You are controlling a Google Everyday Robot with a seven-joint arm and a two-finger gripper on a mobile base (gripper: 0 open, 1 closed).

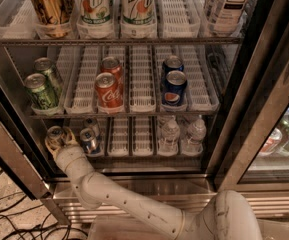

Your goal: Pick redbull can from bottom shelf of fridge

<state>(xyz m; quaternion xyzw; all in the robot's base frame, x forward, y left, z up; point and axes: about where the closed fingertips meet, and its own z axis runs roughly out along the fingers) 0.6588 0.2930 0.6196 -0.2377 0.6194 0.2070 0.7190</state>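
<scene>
The fridge (264, 99) stands open in front of me. On its bottom shelf (134, 151), at the far left, stands a slim silver redbull can (55, 133). My gripper (59, 140) reaches in from below on the white arm, and its fingers (48, 145) hug this can on both sides. Two more slim silver cans (88, 138) stand one lane to the right, one behind the other. The can in my gripper is upright and still at shelf level.
A few small clear water bottles (170, 134) stand at the right of the bottom shelf. The rack above holds green cans (40, 90), red cola cans (108, 90) and blue Pepsi cans (174, 86). The glass door (284, 134) at the right is shut. Cables (4, 219) lie on the floor at the left.
</scene>
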